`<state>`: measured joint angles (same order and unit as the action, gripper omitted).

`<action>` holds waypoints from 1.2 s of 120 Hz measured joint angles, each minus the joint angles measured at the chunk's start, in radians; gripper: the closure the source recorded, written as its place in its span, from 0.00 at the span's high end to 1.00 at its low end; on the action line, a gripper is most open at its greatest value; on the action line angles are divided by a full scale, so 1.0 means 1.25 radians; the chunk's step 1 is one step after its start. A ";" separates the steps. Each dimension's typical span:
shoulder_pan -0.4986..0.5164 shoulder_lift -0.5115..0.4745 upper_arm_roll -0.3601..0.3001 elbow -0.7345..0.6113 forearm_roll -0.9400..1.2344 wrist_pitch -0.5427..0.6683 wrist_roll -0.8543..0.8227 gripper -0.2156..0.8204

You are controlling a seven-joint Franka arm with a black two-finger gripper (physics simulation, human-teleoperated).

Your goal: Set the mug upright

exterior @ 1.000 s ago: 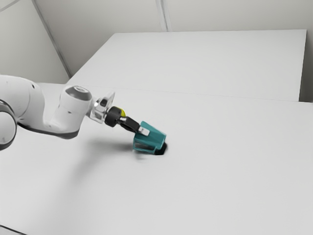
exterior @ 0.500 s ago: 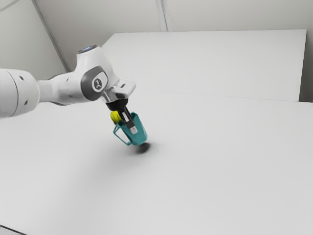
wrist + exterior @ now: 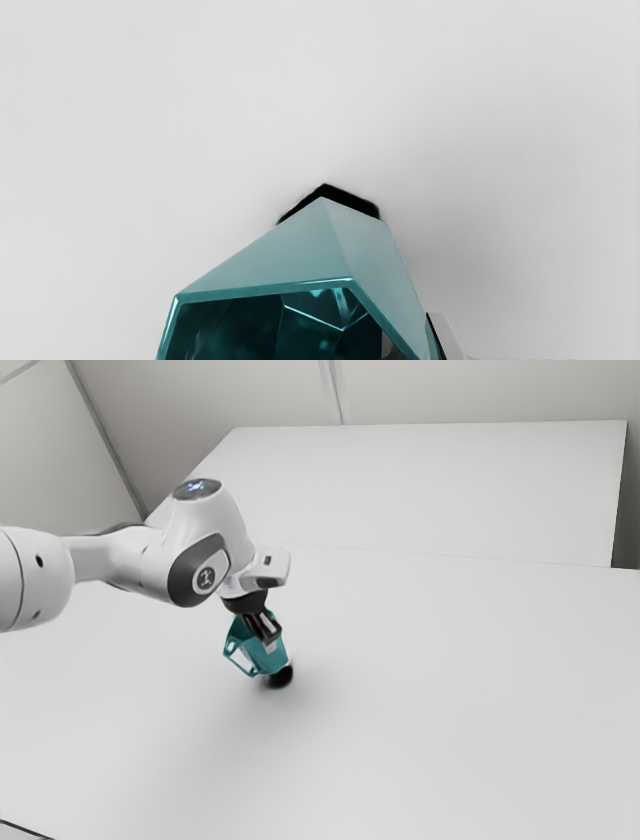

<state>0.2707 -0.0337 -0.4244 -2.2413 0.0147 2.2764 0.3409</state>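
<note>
One mug (image 3: 275, 662), tilted, mouth toward the gripper (image 3: 268, 641), base away. Fingers clamped on its wall, one inside, one outside. White table (image 3: 430, 710) below.

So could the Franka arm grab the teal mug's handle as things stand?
Probably not: the jaws look closed on the mug's wall and would likely have to let go first. The handle looks free, jutting toward the exterior view's left.

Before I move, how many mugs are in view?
1: the teal mug, held tilted by the end effector over the white table. The arm could hide another.
</note>
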 joint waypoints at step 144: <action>0.011 -0.075 -0.036 -0.018 -0.008 0.002 -0.257 0.69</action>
<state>0.2845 -0.1274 -0.4696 -2.2641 0.0050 2.2790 0.0191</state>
